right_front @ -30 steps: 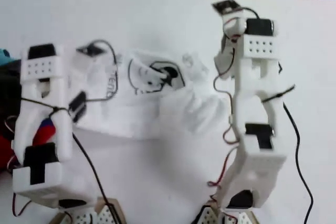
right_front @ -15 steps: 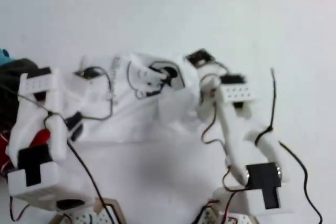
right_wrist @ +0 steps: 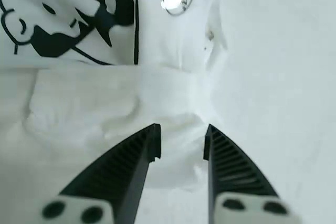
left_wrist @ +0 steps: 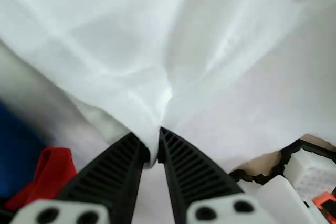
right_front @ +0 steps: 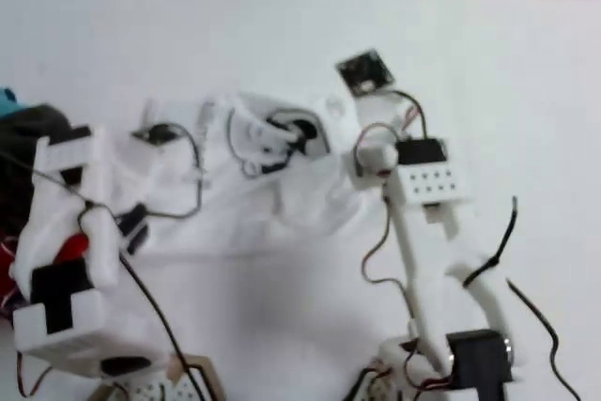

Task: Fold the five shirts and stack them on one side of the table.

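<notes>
High view: saw white printed shirt (right_front: 272,161) spread rumpled across middle of worktop (right_front: 282,35), unfolded. Found left pincer (left_wrist: 154,142) clamped tight on pinch of shirt's edge, near heap of dark, red and blue garments (right_front: 28,129) at worktop's side. Found right pincer (right_wrist: 182,129) parted, gripping nothing, poised over opposite rumpled edge beside printed figure (right_wrist: 68,19). Judged task barely started: this shirt's folds pending, heap apparently untouched, stacking yet to come.

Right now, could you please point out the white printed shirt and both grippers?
white printed shirt (right_front: 272,190): high view, shirt's middle.
left gripper (left_wrist: 151,139): left wrist view, between fingertips.
right gripper (right_wrist: 182,130): right wrist view, between fingertips.
</notes>
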### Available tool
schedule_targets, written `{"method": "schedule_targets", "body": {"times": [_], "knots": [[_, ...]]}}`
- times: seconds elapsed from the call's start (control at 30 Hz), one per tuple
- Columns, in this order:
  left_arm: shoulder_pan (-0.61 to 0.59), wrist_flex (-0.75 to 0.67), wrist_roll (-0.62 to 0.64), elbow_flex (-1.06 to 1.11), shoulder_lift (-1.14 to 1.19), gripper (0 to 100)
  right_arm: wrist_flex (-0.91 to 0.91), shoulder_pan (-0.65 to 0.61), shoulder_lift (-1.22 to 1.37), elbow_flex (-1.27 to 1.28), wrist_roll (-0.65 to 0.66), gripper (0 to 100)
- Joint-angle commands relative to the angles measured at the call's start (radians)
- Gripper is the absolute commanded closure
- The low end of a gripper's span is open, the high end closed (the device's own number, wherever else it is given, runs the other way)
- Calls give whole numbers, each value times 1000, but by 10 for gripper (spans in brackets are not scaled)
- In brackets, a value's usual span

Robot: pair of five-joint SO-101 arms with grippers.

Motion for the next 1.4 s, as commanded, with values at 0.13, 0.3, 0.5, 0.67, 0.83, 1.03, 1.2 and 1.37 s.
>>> {"method": "schedule_targets", "body": {"times": [0.13, 0.3, 0.5, 0.67, 0.83, 1.03, 1.2, 1.37], "knots": [[-11, -6, -5, 1, -44, 975, -107, -64, 157, -14, -6, 854], [-11, -5, -5, 2, -44, 975, -102, -58, 361, -107, -6, 854], [-12, 11, -5, 1, -44, 975, -10, -65, 481, -219, 2, 865], [-12, 11, -5, 1, -44, 975, 10, -56, 401, -216, -6, 971], [-12, 11, -5, 1, -44, 975, 76, -62, 157, -141, -6, 976], [-12, 11, -5, -2, -44, 975, 91, -58, -252, 150, 3, 977], [-8, 34, -5, -7, -51, 975, 87, -82, -575, 493, 74, 976], [-6, 55, -5, -8, -46, 975, 91, -124, -825, 789, 242, 974]]}}
